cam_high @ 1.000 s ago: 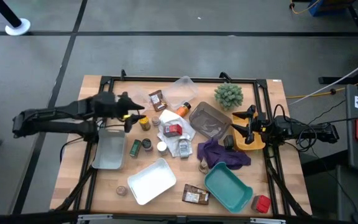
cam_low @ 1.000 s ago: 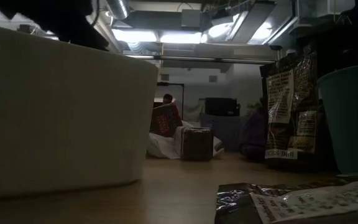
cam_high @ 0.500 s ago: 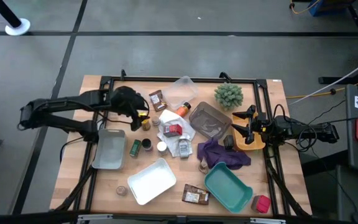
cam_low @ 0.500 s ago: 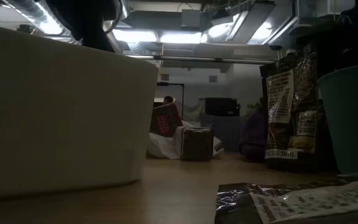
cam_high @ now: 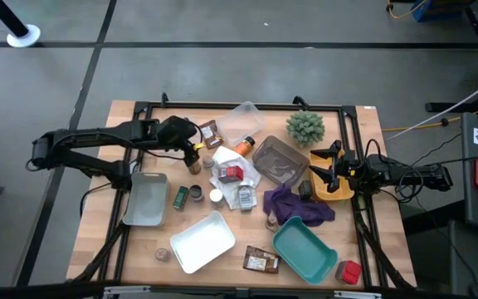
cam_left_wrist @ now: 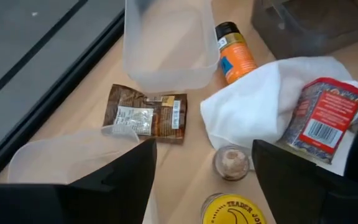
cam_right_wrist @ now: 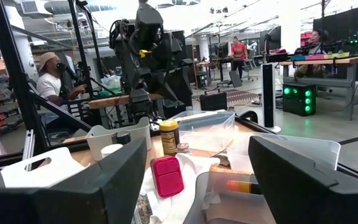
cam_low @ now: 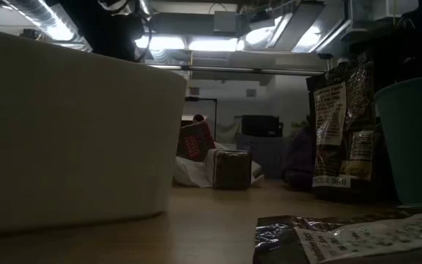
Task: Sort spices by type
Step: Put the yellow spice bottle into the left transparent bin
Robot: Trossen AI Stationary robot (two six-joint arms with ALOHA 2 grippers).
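Observation:
The spices lie scattered mid-table. A yellow-lidded jar (cam_high: 193,165) (cam_left_wrist: 232,210) stands near a small clear-lidded jar (cam_left_wrist: 232,163), a brown packet (cam_left_wrist: 145,114), an orange jar (cam_left_wrist: 235,45) on its side, and a red box (cam_left_wrist: 325,115) on a white cloth (cam_left_wrist: 260,102). My left gripper (cam_high: 194,152) (cam_left_wrist: 204,148) hangs open above the yellow-lidded jar, slanting down, one finger to each side and clear of it. My right gripper (cam_high: 326,170) (cam_right_wrist: 197,162) waits open at the table's right edge over a yellow tray (cam_high: 338,189).
A clear tub (cam_high: 243,122), a grey tray (cam_high: 276,160), a green spiky plant (cam_high: 305,126) and a purple cloth (cam_high: 297,206) crowd the middle and right. Toward the near side lie a pale tray (cam_high: 146,199), a white tray (cam_high: 202,241) and a teal tray (cam_high: 305,249), with more jars and packets between.
My left gripper has moved a little, staying near the yellow-lidded jar, and has turned somewhat. The jars and packets have stayed in place.

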